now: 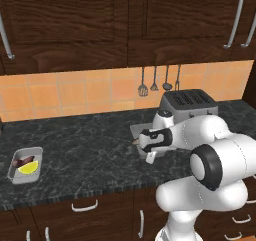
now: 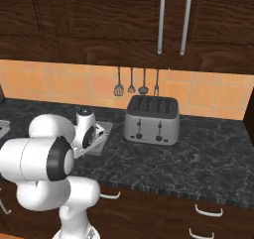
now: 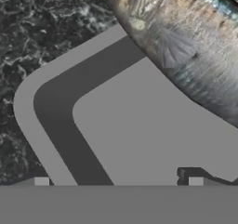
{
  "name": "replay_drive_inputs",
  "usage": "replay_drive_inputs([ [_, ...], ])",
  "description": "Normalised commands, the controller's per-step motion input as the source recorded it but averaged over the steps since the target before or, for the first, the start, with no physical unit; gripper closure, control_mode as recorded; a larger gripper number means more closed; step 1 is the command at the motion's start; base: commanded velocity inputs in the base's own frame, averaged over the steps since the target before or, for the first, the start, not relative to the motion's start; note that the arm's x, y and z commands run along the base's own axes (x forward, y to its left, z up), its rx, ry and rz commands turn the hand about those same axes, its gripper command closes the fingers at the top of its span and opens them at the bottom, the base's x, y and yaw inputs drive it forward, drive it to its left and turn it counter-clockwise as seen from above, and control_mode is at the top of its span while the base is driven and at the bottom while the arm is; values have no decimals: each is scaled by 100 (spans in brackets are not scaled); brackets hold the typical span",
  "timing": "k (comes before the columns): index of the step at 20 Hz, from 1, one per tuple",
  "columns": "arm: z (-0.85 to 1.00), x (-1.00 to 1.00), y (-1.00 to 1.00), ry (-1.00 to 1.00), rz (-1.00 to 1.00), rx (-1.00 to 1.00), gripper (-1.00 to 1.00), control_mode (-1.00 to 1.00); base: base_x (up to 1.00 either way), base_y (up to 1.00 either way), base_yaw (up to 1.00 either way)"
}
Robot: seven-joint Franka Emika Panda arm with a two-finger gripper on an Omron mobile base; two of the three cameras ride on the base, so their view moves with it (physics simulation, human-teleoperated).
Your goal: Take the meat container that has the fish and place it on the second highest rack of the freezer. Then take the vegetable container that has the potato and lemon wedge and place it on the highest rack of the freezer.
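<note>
In the left base view I am looking at the arm rising from the lower right and reaching toward the middle of the frame, where the tool [image 1: 149, 155] is hanging low over the meat container [image 1: 136, 133], a grey tray lying on the dark marbled table [image 1: 85, 150] just in front of the toaster [image 1: 188, 102]. The wrist is covering most of that tray; a brownish tip of the fish [image 1: 135, 141] is peeking out at its left edge. At the far left of the frame the vegetable container [image 1: 25, 165] is sitting well apart from the arm, with the lemon wedge [image 1: 29, 168] and the dark potato [image 1: 25, 160] touching inside it. Utensils [image 1: 159, 82] are hanging on the tiled wall above the toaster.

In the right base view the arm is filling the lower left, and the wrist is hiding the tool itself. Here I am getting the meat container's [image 2: 104, 129] right rim beside the toaster's [image 2: 151, 119] front face with its two levers.

In the hand view I am looking straight down into the meat container [image 3: 51, 107]: its rounded corner is sitting at left, and the fish's [image 3: 186, 46] scaled silvery-brown body is crossing the upper right. The two fingertips [image 3: 195, 181] are standing wide apart at the bottom edge, released, gripping nothing.
</note>
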Motion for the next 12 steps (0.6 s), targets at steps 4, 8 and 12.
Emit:
replay_drive_inputs([
  [4,-13,0,0,-5,0,0,-100,-100,0,0,0],
  [8,0,0,0,0,0,0,-100,-100,0,0,0],
  [12,0,0,0,0,0,0,100,-100,0,0,0],
])
